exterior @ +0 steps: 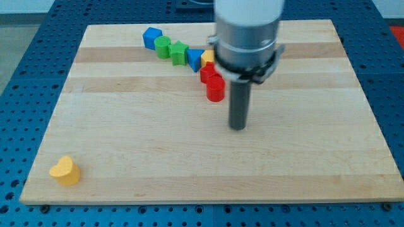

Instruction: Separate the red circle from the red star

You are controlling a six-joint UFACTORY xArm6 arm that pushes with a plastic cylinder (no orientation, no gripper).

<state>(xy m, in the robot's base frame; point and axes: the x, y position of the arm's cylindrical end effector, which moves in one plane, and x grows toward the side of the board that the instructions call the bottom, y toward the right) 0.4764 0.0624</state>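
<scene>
My tip (237, 127) rests bare on the board, touching nothing. The red circle (215, 89), up-left of it, touches the red star (207, 73) beyond. Both look light, rigid and easy to slide; I'd push into their seam.

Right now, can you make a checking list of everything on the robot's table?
Surface: wooden board, light, on a blue base with holes.
Job's things: red circle and red star, touching, near the view's top middle; the star is partly hidden by the arm.
Clutter: a row running up to the view's left from the reds: yellow block, blue block, green star, green circle, blue block; a yellow heart alone at the view's bottom left.
Grippers: none; my tip sits on the board, to the view's right of and below the red circle, not touching it.
Cables: nothing seen.
Surroundings: grey floor beyond the base at the view's top left and top right, with something red at the right edge.
</scene>
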